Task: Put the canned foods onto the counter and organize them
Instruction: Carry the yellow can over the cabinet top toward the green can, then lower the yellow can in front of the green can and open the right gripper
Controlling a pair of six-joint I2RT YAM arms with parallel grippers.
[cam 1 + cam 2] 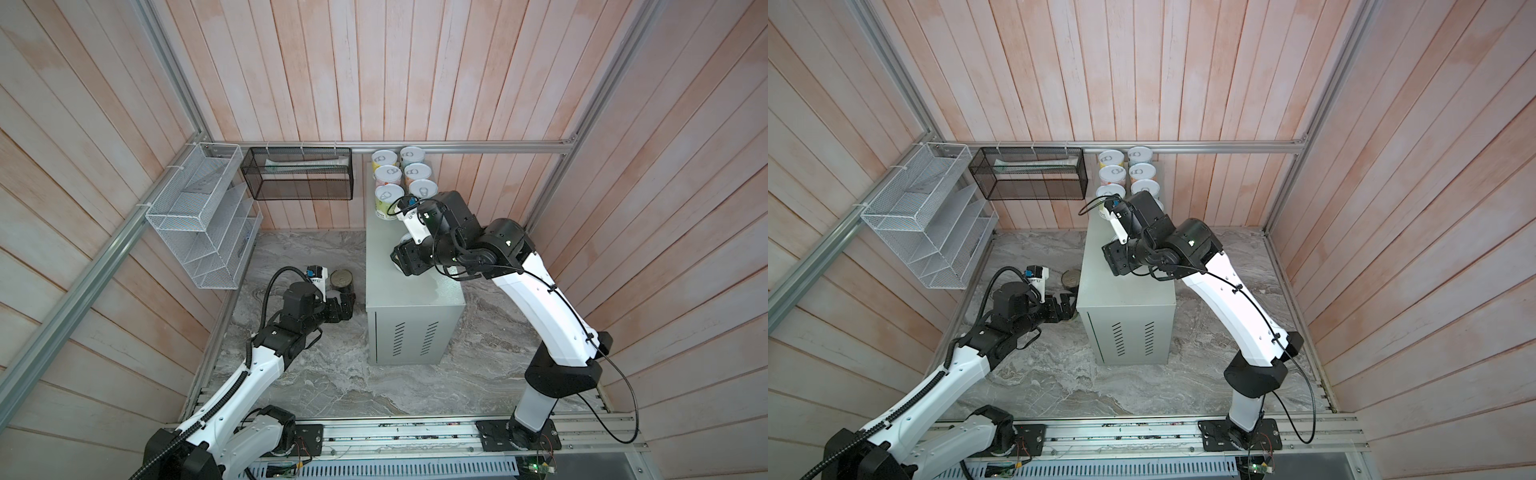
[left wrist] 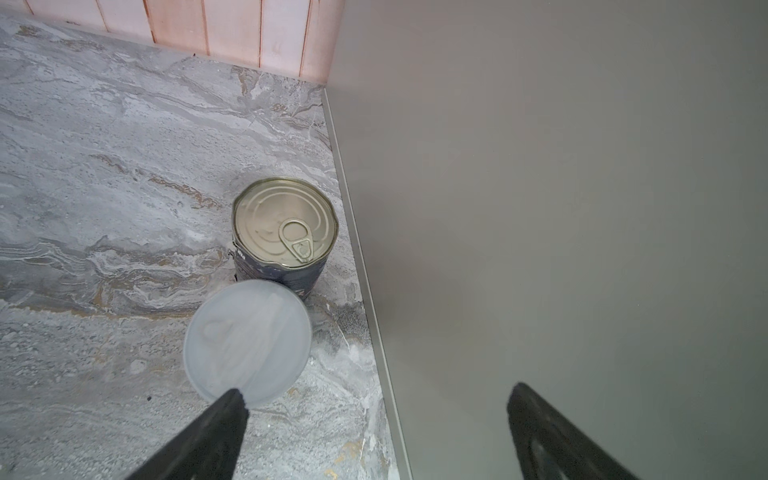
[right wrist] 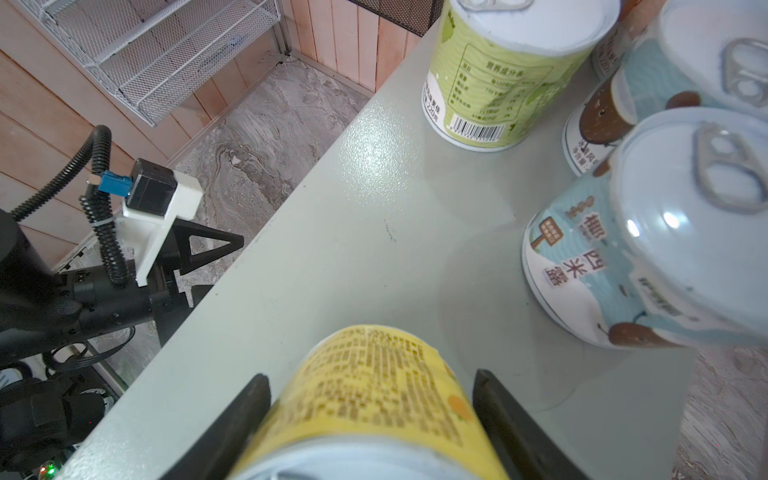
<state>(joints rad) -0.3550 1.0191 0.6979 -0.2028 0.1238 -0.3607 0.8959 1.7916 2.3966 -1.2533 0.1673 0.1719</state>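
Only the right wrist view shows the right claw (image 3: 370, 376) gripping a yellow tin (image 3: 374, 419); the left claw (image 2: 374, 419) gapes empty, low beside the counter (image 2: 540, 208).

counter (image 3: 353, 208): matt speckled painted metal | dark-blue tin (image 2: 284, 224): shiny metal lid

Even light; close tin (image 2: 247, 343) seemingly defocused.

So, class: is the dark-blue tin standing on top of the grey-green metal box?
No, the dark-blue tin stands upright on the marble-patterned surface beside the metal box.
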